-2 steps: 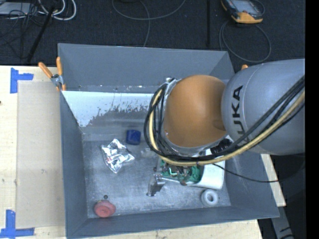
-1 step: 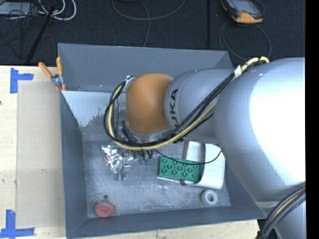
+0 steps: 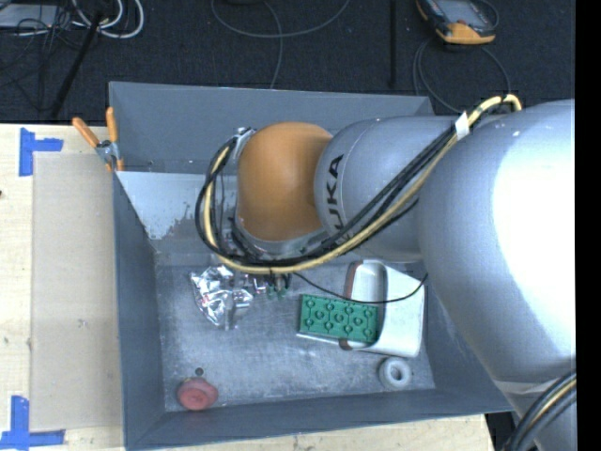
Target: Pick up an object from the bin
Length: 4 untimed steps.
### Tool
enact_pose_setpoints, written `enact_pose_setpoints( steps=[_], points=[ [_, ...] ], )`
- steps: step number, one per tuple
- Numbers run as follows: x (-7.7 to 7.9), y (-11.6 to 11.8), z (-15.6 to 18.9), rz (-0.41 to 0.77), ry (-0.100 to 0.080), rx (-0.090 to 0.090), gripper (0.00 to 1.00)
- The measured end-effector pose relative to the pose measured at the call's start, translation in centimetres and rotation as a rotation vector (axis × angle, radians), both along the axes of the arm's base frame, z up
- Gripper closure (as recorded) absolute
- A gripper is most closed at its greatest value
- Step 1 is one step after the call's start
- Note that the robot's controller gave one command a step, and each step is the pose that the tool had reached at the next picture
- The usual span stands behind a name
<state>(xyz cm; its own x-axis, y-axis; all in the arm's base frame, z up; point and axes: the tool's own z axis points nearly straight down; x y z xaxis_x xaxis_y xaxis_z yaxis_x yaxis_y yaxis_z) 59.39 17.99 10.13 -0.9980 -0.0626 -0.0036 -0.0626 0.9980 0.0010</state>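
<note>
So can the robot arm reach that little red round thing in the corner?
Probably yes. The red round thing lies alone, with nothing on top of it. The arm hangs over the crumpled foil, not far off. The bin walls right beside the red thing might make it a tight fit.

A crumpled ball of shiny silver foil (image 3: 218,296) lies loose on the floor of the grey metal bin (image 3: 272,365), left of its middle.

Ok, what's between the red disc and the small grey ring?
Nothing; the camera view shows bare bin floor between the red disc and the grey ring.
</note>
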Motion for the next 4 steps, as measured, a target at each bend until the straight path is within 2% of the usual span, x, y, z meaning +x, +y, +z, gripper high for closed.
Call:
enact_pose_setpoints(
  steps=[1, 2, 3, 4],
  points=[
    [-0.1, -0.2, 1.3, -0.042, 0.002, 0.000, 0.00],
    [0.3, 0.0, -2.8, -0.115, 0.003, 0.001, 0.00],
    [0.4, 0.1, -2.6, -0.116, 0.001, 0.001, 0.00],
    [0.6, 0.1, -2.3, -0.118, -0.007, 0.004, 1.00]
  ],
)
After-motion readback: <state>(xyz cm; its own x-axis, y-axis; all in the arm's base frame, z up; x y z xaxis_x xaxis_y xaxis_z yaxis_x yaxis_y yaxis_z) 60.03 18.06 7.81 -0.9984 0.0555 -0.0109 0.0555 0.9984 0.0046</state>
